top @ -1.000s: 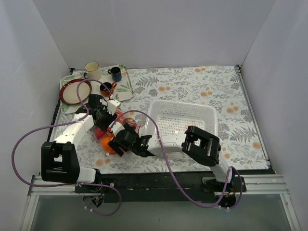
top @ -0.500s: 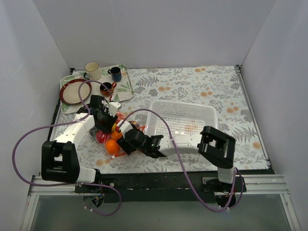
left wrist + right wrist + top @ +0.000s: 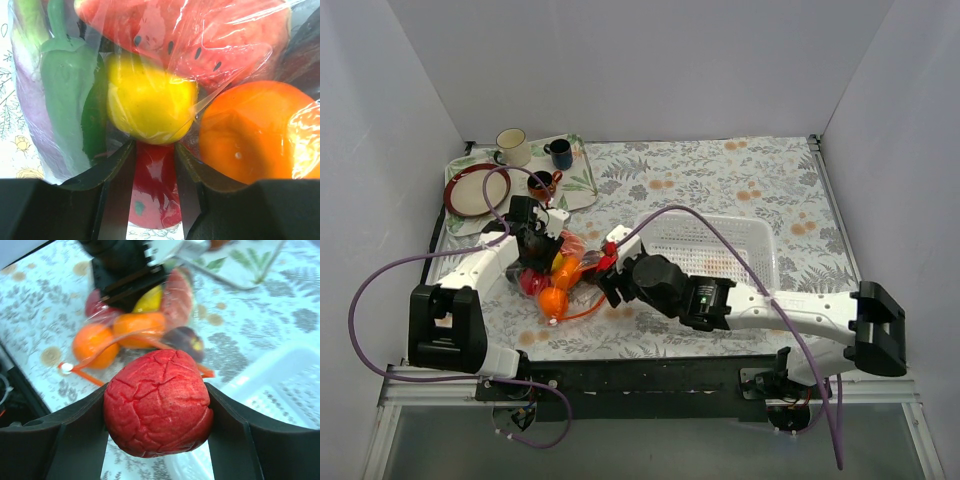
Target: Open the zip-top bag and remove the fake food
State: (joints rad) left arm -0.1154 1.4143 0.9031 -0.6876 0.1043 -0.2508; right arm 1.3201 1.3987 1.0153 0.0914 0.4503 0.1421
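- zip-top bag (image 3: pixel 560 275) lies on the counter (image 3: pixel 740 180) left of centre, long axis roughly near-to-far, most of the fake food (image 3: pixel 150 105) inside it
- left gripper (image 3: pixel 538 243) sits at the bag's far end, jaws narrow, pinching the plastic with the pieces bunched against its fingers
- right gripper (image 3: pixel 608 262) is just right of the bag, jaws fairly wide, clamped on a red cracked piece (image 3: pixel 157 410) that is clear of the plastic
- white basket (image 3: pixel 760 235) lies right of the right gripper, near it
- we judge the next move goes rightward to drop the piece, with the bag left behind it and the right arm the only one free to carry
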